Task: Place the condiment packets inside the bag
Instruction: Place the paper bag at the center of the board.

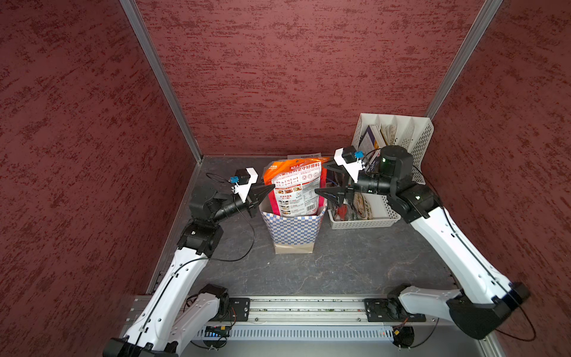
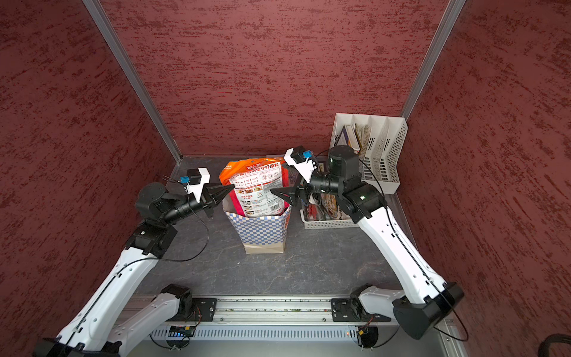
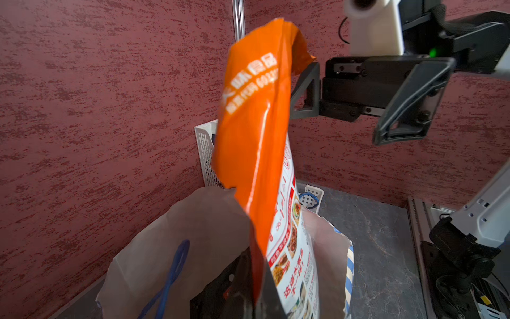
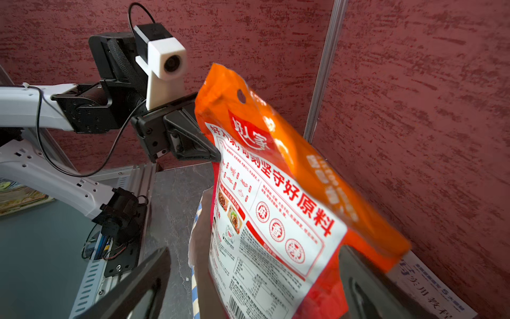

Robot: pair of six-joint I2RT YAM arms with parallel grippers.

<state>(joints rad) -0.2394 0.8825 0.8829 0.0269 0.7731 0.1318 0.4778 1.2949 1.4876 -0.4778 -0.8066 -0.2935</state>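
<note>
The orange condiment packet (image 1: 295, 188) stands in the bag (image 1: 293, 231) — left gripper (image 1: 270, 187) pinching its edge. Right gripper (image 1: 319, 178) gapes wide around it.

The glossy orange plastic pouch (image 1: 295, 188) is smooth, creased film catching highlights; the blue-and-white checkered paper bag (image 1: 293, 231) is matt, its plain inside slightly crumpled; its blue cord handle (image 3: 171, 273) seems woven, though the view is blurred; the white perforated plastic basket (image 1: 364, 223) and white perforated file rack (image 1: 421, 145) are smooth; the dark grey veined tabletop (image 1: 355, 262) is matt; the red walls (image 1: 293, 77) are rough; the silver rail (image 1: 309, 309) is bare metal.
</note>
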